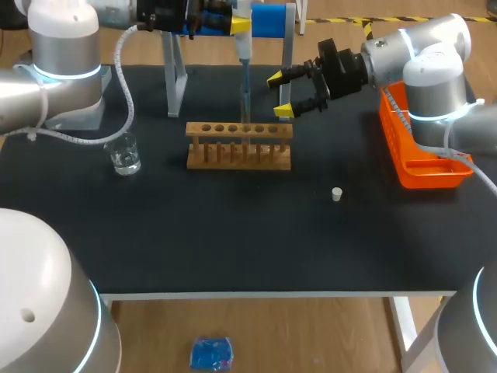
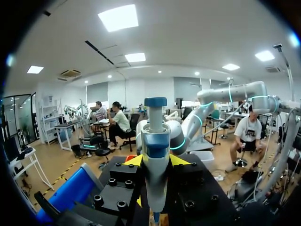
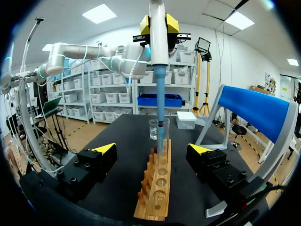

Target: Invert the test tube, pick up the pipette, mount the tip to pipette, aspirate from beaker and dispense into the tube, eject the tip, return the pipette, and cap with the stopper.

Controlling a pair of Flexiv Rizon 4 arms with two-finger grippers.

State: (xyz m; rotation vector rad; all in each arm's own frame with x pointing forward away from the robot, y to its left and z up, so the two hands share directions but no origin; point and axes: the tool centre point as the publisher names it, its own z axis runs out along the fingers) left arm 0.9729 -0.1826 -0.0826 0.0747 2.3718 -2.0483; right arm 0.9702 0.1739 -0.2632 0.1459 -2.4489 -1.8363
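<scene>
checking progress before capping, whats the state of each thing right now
left hand: shut on the pipette
pipette: upright, tip down in the test tube
right hand: open, empty
test tube: upright in the rack, uncapped
beaker: upright, some clear liquid
stopper: loose on the table

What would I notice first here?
A white and blue pipette, gripped by the left jaws, points straight down into the test tube in the wooden rack. The right jaws hang open beside the rack, and a bright orange basket sits at the right edge of the table.
</scene>
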